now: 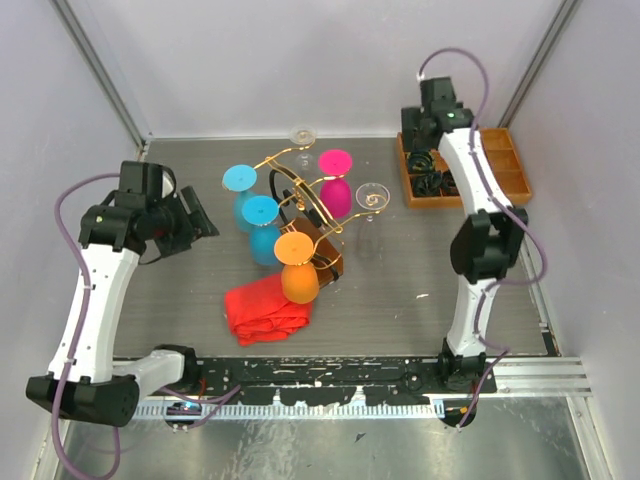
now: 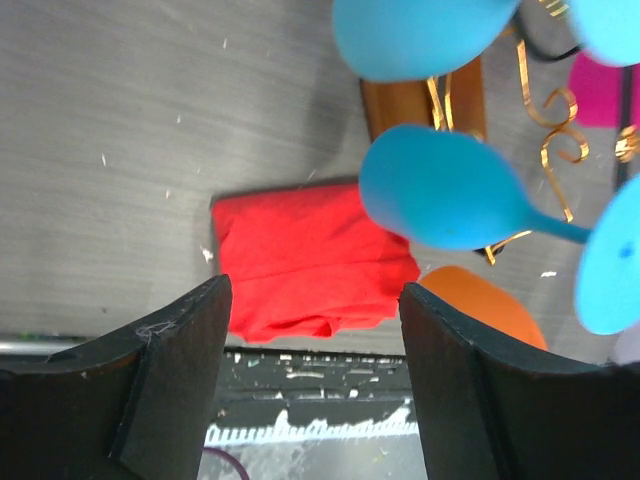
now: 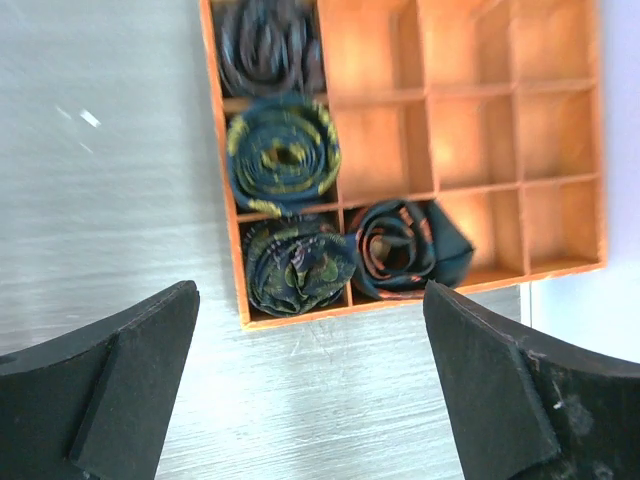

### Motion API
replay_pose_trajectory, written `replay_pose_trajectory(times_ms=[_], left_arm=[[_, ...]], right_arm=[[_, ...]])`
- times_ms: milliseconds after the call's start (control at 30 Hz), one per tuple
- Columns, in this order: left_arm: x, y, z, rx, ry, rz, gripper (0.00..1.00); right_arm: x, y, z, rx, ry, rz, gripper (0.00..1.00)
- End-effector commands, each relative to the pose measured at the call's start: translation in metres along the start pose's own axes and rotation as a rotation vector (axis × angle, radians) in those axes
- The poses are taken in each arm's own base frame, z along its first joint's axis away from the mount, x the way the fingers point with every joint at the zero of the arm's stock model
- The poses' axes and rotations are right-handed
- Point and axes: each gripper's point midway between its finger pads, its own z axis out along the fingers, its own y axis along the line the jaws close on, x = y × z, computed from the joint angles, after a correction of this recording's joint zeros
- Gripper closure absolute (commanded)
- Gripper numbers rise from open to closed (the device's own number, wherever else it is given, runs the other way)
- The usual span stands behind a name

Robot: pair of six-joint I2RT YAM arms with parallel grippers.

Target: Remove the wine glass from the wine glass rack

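the grey table [image 1: 400, 290] stood between white walls [image 1: 300, 60], with the wine glass rack [image 1: 310, 205] in its middle and coloured wine glasses [image 1: 335, 195] hanging on it. the left gripper [image 2: 312, 295] hovered open near a blue wine glass [image 1: 265, 242]; the right gripper [image 3: 310, 295] was open above the wooden tray [image 1: 505, 165].

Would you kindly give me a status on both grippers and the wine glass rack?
Left gripper open, empty, beside the rack. Right gripper open, empty, above the tray. Glasses hanging on rack. Red cloth beside orange glass.
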Motion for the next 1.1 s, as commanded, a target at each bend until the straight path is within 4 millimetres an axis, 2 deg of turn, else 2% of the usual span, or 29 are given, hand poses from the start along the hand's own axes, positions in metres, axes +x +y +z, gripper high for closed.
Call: replay_pose_trajectory(times_ms=[0, 133, 233, 500, 700, 867, 1067], left_arm=[[0.05, 0.016, 0.003, -0.048, 0.168, -0.097, 0.25], [0.094, 0.015, 0.009, -0.038, 0.259, -0.141, 0.23], [0.122, 0.013, 0.014, -0.039, 0.306, -0.151, 0.0], [0.168, -0.002, 0.049, -0.077, 0.356, -0.118, 0.02], [0.179, -0.005, 0.076, -0.209, 0.38, -0.034, 0.02], [0.193, 0.019, 0.096, -0.43, 0.461, -0.001, 0.02], [0.212, 0.035, 0.117, -0.456, 0.457, -0.081, 0.02]], right_arm=[[-0.087, -0.02, -0.107, -0.078, -0.331, 0.128, 0.0], [-0.093, -0.022, -0.133, -0.121, -0.371, 0.155, 0.0], [-0.093, -0.013, -0.144, -0.182, -0.383, 0.167, 0.0], [-0.093, -0.006, -0.168, -0.264, -0.429, 0.201, 0.0], [-0.089, -0.008, -0.188, -0.285, -0.462, 0.193, 0.0], [-0.087, -0.011, -0.2, -0.294, -0.485, 0.191, 0.0], [-0.089, -0.018, -0.217, -0.29, -0.526, 0.193, 0.0]])
